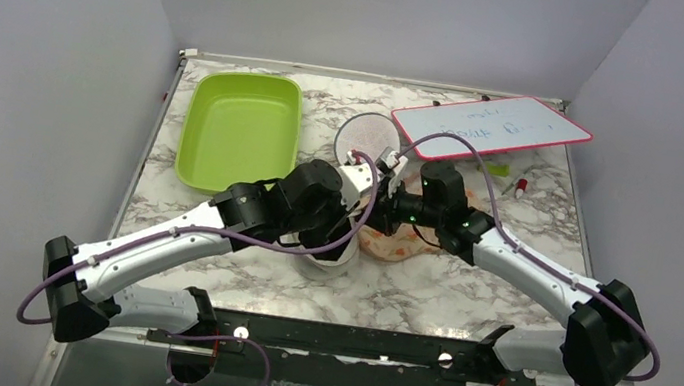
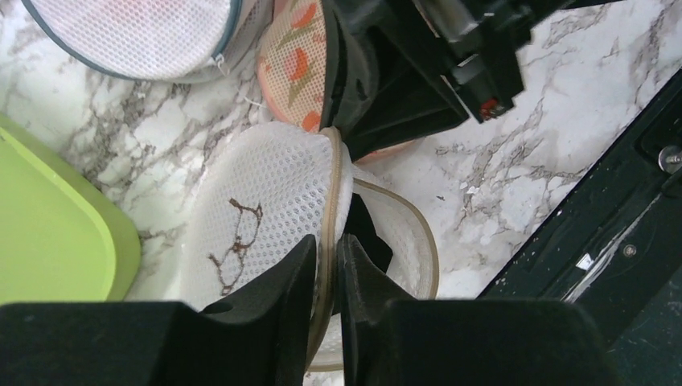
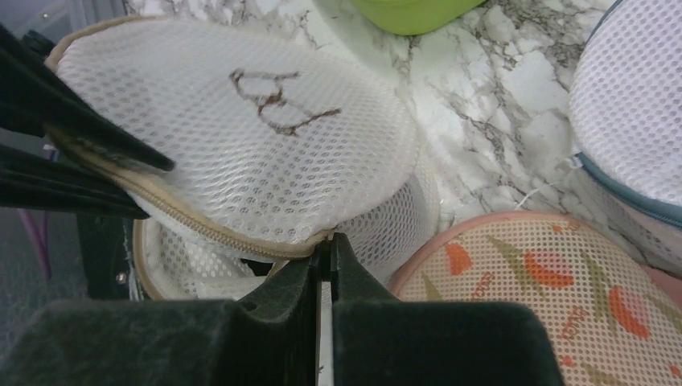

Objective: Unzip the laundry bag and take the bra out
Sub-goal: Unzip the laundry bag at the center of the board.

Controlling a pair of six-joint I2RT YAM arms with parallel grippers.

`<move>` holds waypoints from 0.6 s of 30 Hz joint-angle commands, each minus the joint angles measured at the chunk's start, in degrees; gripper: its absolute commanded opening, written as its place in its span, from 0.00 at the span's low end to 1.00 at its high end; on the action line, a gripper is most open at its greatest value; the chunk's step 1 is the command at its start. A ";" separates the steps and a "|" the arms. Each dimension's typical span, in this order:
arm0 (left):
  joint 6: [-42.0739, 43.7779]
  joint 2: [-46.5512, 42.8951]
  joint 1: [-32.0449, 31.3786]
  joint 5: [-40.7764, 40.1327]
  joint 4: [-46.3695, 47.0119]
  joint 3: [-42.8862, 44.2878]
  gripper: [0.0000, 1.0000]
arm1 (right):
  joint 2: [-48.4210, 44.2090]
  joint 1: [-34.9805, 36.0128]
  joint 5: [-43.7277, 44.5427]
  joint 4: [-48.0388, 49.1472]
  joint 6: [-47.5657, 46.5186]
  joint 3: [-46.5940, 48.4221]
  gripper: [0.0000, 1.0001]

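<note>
Marble table (image 1: 424, 296), top view. Two arms, the left arm (image 1: 159, 243) and the right arm (image 1: 525, 264), wrists meeting at centre. One green tray (image 1: 241, 128) lies at 10 o'clock of that meeting point and one whiteboard (image 1: 488, 128) at 2 o'clock. Three mesh bags: one plain white pod (image 1: 366, 136) at 12 o'clock, one orange floral pouch (image 1: 401, 249) at 5 o'clock, and the laundry bag (image 1: 329, 260) at 7 o'clock, mostly hidden under the left wrist.

Left wrist view. The left gripper (image 2: 328, 261) is slightly open around the tan rim of the bag's lid, one finger on each side. The lid, with the bra drawing, stands lifted off the drum. There is a dark gap at its 3 o'clock; contents not readable. The right gripper (image 2: 336, 135) meets the same rim at 12 o'clock.

Right wrist view. The right gripper's two fingers are pressed together on the tan zip edge at 6 o'clock of the lid. The left fingers (image 3: 88, 137) are apart around the rim at 9 o'clock. The pouch sits at 4 o'clock, the pod at 2, the tray at 12.
</note>
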 commanded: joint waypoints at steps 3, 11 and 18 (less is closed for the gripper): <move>-1.69 4.34 0.03 -3.06 -0.99 -0.46 0.23 | -3.04 0.09 -7.33 2.49 1.87 -1.46 0.01; 0.97 7.57 0.08 -3.12 -0.78 1.54 0.43 | -3.19 0.08 -8.19 1.22 1.70 -1.30 0.01; 3.09 7.26 0.08 -5.54 -1.23 1.54 0.20 | -4.12 0.06 -5.47 -1.47 1.27 -0.64 0.01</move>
